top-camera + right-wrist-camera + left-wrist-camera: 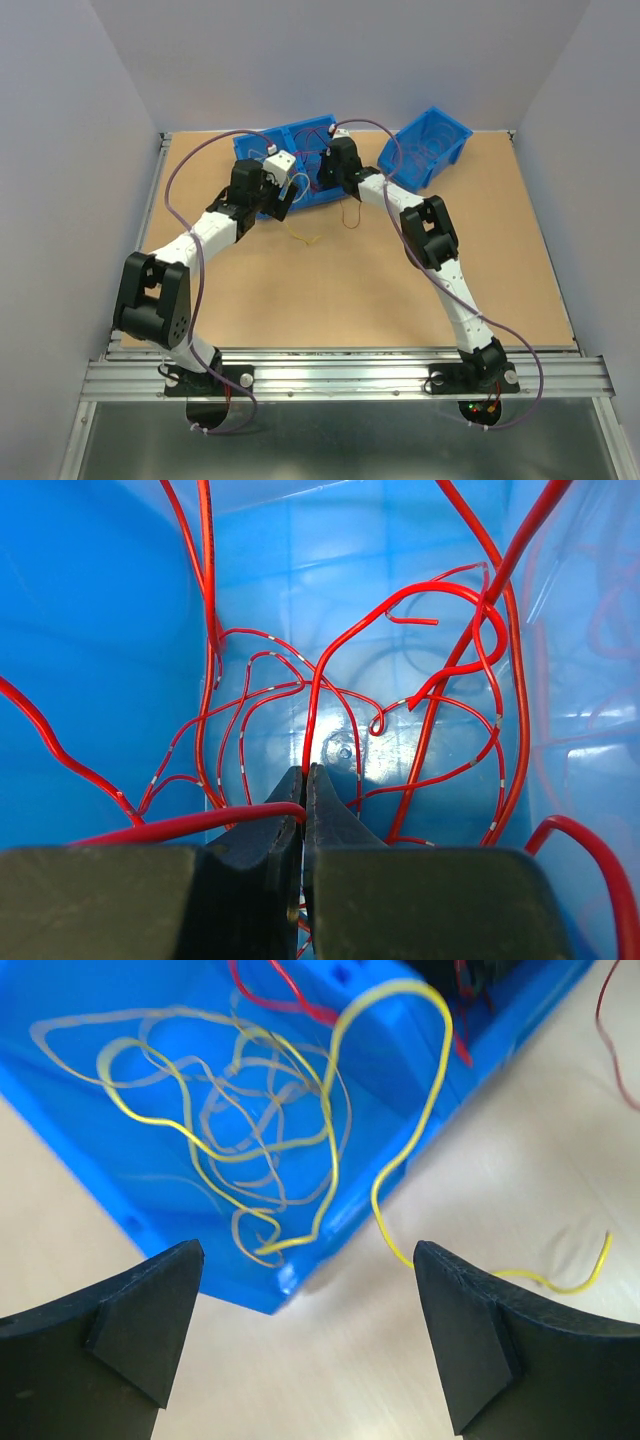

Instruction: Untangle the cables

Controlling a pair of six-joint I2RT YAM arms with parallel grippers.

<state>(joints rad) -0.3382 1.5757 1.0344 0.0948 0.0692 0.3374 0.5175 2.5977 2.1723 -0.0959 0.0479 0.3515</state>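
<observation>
Several red cables (440,680) lie looped inside a blue bin (90,630). My right gripper (307,780) is down in that bin, shut on one red cable (190,823) that leaves its jaws to the left. In the top view the right gripper (328,175) sits over the bin's right compartment. My left gripper (305,1305) is open and empty above the table, just in front of the bin's corner (270,1295). A tangle of yellow cables (240,1130) fills the left compartment. One yellow cable (405,1160) hangs over the rim onto the table beside the right finger (470,1330).
A double blue bin (262,148) stands at the back centre and a second blue bin (440,135) lies tilted at the back right. A yellow strand (302,238) and a thin dark strand (350,218) lie on the wooden table (330,300) before the bins.
</observation>
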